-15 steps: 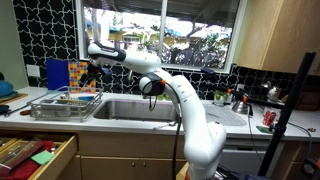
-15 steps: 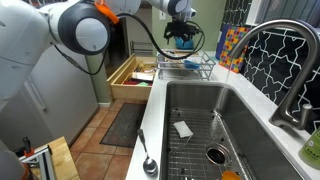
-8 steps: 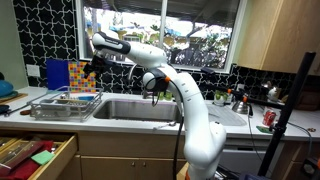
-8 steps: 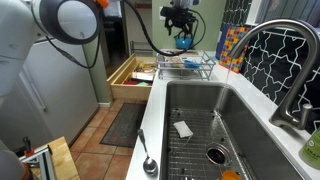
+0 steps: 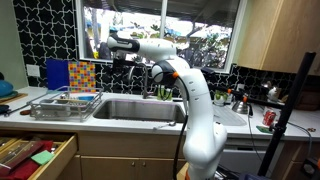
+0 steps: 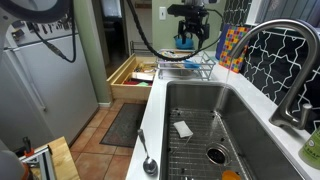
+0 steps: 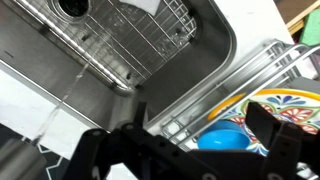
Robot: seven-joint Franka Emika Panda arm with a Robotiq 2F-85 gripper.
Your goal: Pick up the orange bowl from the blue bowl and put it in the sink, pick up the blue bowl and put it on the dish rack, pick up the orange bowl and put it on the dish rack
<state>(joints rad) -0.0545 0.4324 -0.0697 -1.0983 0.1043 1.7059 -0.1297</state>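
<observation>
- Small round plain blue bowl (image 7: 225, 138): sits inside the low silver wire dish rack (image 7: 265, 62), at the rack's end nearest the sink. It is just beside a round plate with a bright painted pattern (image 7: 275, 108).
- Dish rack stands on the white counter (image 6: 155, 120), against the end rim of the wide stainless-steel sink (image 6: 175, 100). It shows in both exterior views (image 5: 62, 105) (image 6: 190, 68).
- Robotiq gripper (image 7: 190, 150): the jaws are spread wide with nothing between them. It hangs high above the seam between rack and sink, clear of the bowl and the wires. Seen raised in an exterior view (image 6: 193, 35) and in front of the window in an exterior view (image 5: 120, 52).
- Sink floor carries a wire grid (image 6: 200, 140), with a white scrap (image 6: 182, 128) lying near the grid's middle and a round drain (image 6: 215, 155) beyond it.
- A small orange shape (image 6: 230, 175) lies on the sink floor and is cut by the frame edge. It is possibly the orange bowl, but too little shows to be sure.
- Curved metal faucet (image 6: 290, 60) rises from the counter's back edge beside the sink.
- An upright board with blue and multicoloured panels (image 5: 70, 75) leans at the back edge of the counter, behind the rack.
- A metal spoon (image 6: 147, 165) lies on the counter's front strip, near the sink's front corner.
- A wooden drawer (image 6: 130, 75) below the counter stands pulled open.
</observation>
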